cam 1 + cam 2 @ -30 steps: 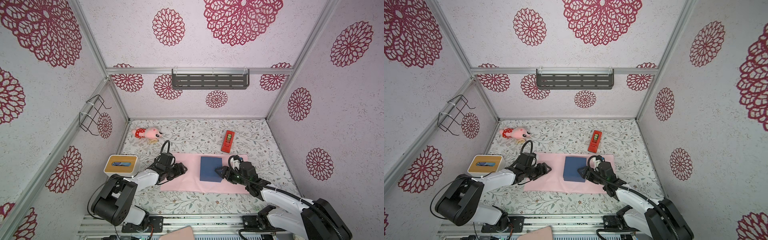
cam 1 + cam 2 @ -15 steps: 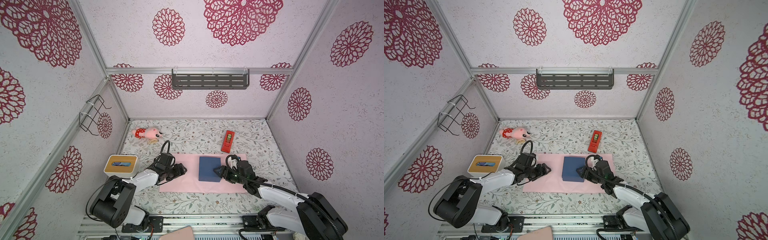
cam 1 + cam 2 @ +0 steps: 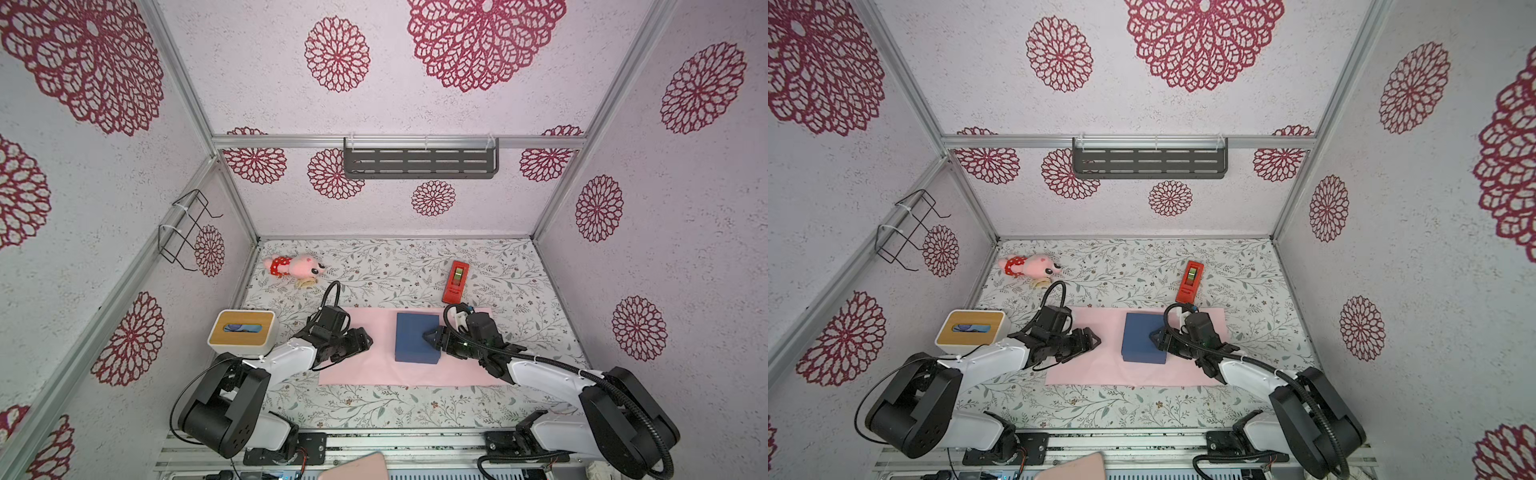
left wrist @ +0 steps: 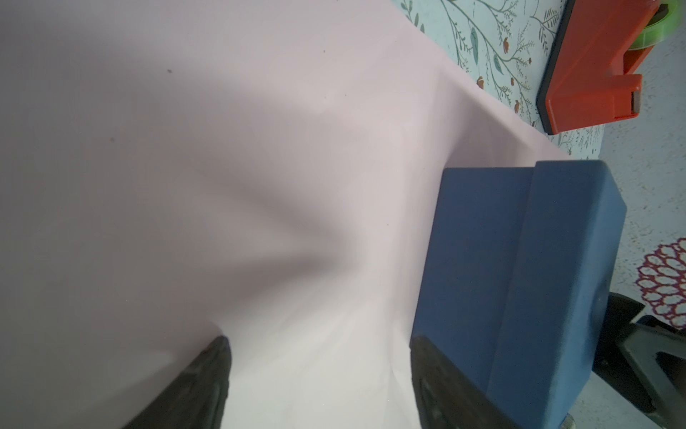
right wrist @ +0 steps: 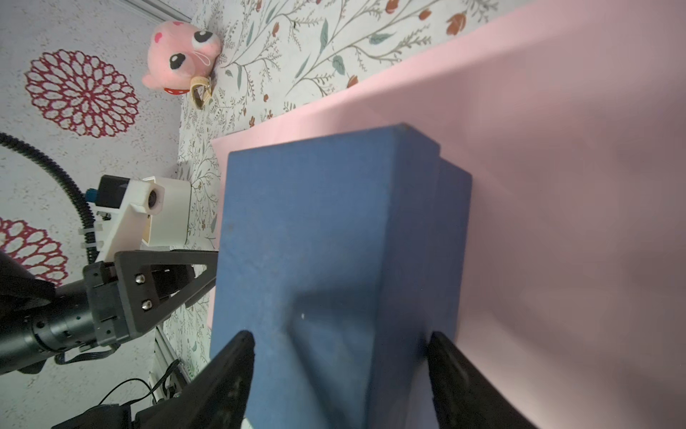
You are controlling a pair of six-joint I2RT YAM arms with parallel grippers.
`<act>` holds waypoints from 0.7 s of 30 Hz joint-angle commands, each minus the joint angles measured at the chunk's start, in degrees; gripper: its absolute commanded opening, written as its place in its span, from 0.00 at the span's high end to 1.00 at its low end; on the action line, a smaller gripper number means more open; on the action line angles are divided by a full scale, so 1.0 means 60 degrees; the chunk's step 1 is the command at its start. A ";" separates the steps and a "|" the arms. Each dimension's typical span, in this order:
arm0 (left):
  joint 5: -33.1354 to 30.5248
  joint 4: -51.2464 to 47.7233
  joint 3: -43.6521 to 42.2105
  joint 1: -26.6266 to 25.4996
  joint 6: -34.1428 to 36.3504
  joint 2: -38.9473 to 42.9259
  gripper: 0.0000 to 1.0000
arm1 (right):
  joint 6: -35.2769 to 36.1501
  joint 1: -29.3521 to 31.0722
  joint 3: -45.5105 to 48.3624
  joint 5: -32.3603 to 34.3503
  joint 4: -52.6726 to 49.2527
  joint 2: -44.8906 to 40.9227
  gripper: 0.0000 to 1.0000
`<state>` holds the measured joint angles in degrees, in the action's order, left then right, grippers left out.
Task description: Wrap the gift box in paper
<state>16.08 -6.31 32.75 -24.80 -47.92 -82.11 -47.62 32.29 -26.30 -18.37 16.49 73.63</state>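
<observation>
One navy gift box (image 3: pixel 415 340) rests on one pink paper sheet (image 3: pixel 374 368) on the surface (image 3: pixel 374 405). Two claws flank it, both spread: the left claw (image 3: pixel 369 338) over bare paper, the right claw (image 3: pixel 428 335) at the box's right edge.

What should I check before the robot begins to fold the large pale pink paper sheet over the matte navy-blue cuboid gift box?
1. The matte navy-blue cuboid gift box rests on the thin pale pink paper sheet: ok.
2. Left gripper open over the sheet's left part, holding nothing: ok.
3. Right gripper open at the box's right side: ok.
4. Right gripper free of the box: cannot tell; its tips overlap the box's edge in both top views.
5. Red plastic tape dispenser off the sheet, beyond its far edge: ok.
6. Sheet lying flat: cannot tell; the left wrist view shows soft shadows or ripples.
</observation>
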 commanded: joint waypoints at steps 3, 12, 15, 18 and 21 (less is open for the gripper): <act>-0.0190 -0.0386 0.0120 -0.0006 0.0150 -0.0216 0.21 | -0.0047 0.0115 -0.0204 -0.0375 0.0633 0.0246 0.25; -0.0253 -0.0544 0.0179 0.0001 0.0194 -0.0084 0.21 | 0.0048 0.0127 -0.0448 -0.0382 0.0438 0.0423 0.26; -0.0251 -0.0573 0.0223 -0.0007 0.0194 -0.0043 0.21 | 0.0382 0.0111 -0.0564 -0.0162 0.0006 0.0289 0.25; -0.0247 -0.0690 0.0410 0.0000 0.0180 0.0083 0.19 | 0.1042 -0.0271 -0.0983 0.0002 -0.1338 0.0016 0.20; 0.0154 -0.0108 0.1046 -0.0848 -0.0190 0.1067 0.16 | 0.1026 -0.0725 -0.0862 -0.0592 -0.1302 -0.0346 0.19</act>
<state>15.59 -9.67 35.20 -26.30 -48.10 -80.12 -44.49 29.78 -29.58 -20.27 11.62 74.28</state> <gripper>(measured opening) 0.841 0.806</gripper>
